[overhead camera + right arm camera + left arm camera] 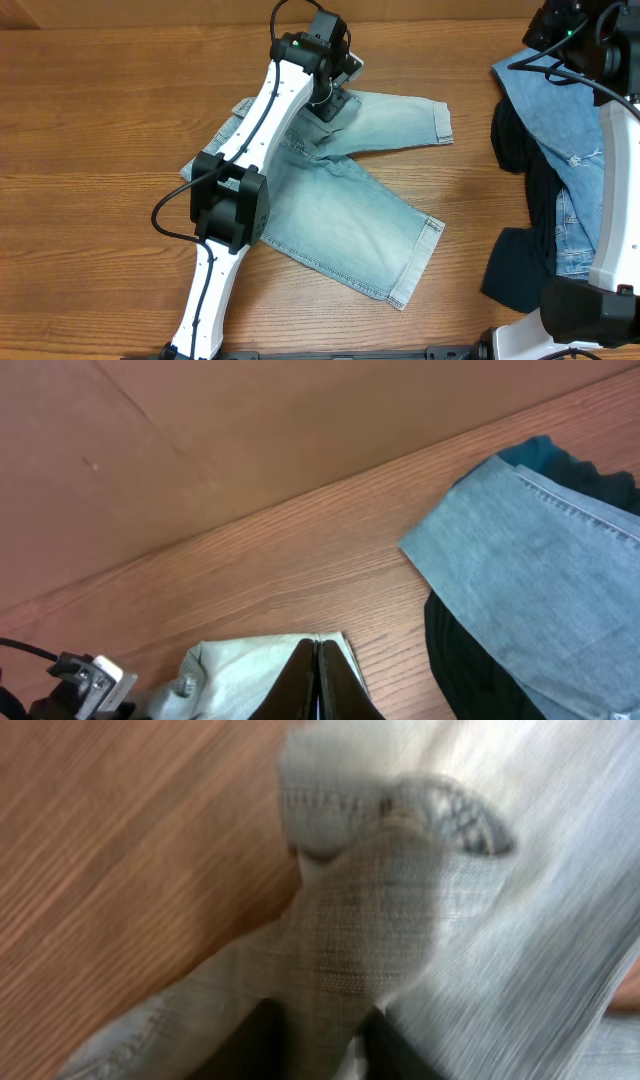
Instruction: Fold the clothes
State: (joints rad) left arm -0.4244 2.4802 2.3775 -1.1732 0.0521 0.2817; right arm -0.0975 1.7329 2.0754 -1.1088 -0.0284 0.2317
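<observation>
- The wooden table [90, 110] is lying flat and bare along the left side. Its grain looks smooth, so cloth is probably sliding on it rather than catching.
- The pale denim shorts [340, 220] are lying spread left of centre, with one leg pointing right and the other running down toward the near edge.
- Denim this faded is likely handling as soft but weighty. It is draping rather than standing, and creasing where it is lifted.
- The stitched hems and the waistband are looking like the firmest places to take hold of. A pinch in the open cloth is likely to raise only one layer.
- The left gripper [335, 102] is sitting over the upper middle of the shorts. In its wrist view the jaws are standing narrow and closing on a raised ridge of denim beside a puckered seam.
- Right of the shorts there is open wood, which is giving room to lay a fold over.
- Medium-blue jeans [560, 110] and dark navy cloth [515, 265] are lying heaped at the right edge, well apart from the shorts.
- The right gripper [318, 675] is hanging above the table with its fingers pressed together, holding nothing.
</observation>
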